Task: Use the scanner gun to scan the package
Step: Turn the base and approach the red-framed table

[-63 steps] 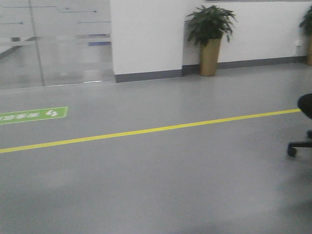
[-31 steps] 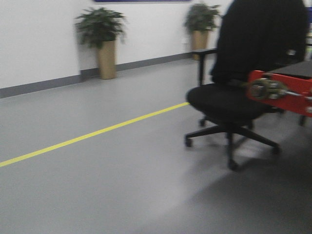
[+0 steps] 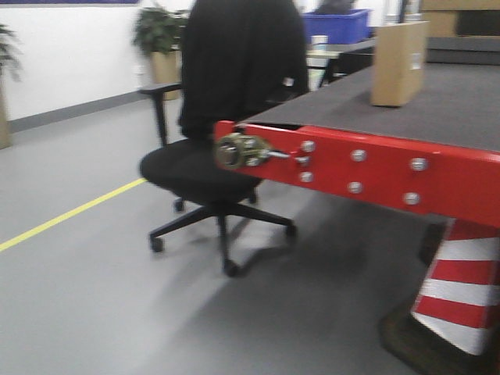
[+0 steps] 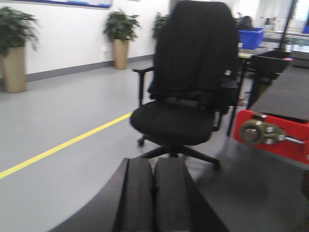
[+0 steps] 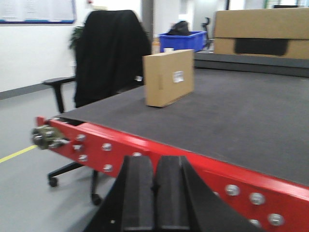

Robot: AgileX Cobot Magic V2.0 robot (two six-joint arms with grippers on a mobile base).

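Our front view, which showed only bare grey floor and then the office chair (image 3: 234, 78), now takes in the red-edged worktop (image 3: 375, 166), so the base has swung round to face the working area. For the task, this means the package (image 5: 169, 77) is in sight at last. It stands upright on one narrow side on the dark surface, set back from the red front edge and toward the end of the worktop nearest the chair, and its small white label (image 5: 178, 76) is turned to our right wrist camera. A larger cardboard box (image 5: 260, 31) with a dark panel lies along the far edge, well apart from the package, with a blue bin (image 5: 181, 38) beyond. We cannot find the scanner gun in any current view, so we judge that locating it comes before any scan. Our left hand (image 4: 153, 166) has its fingers pressed together on nothing and points at the chair, not the worktop. Our right hand (image 5: 154, 164) is likewise pressed together and empty, short of the red edge and aimed across it. We judge the approach unfinished, with no grasping begun.
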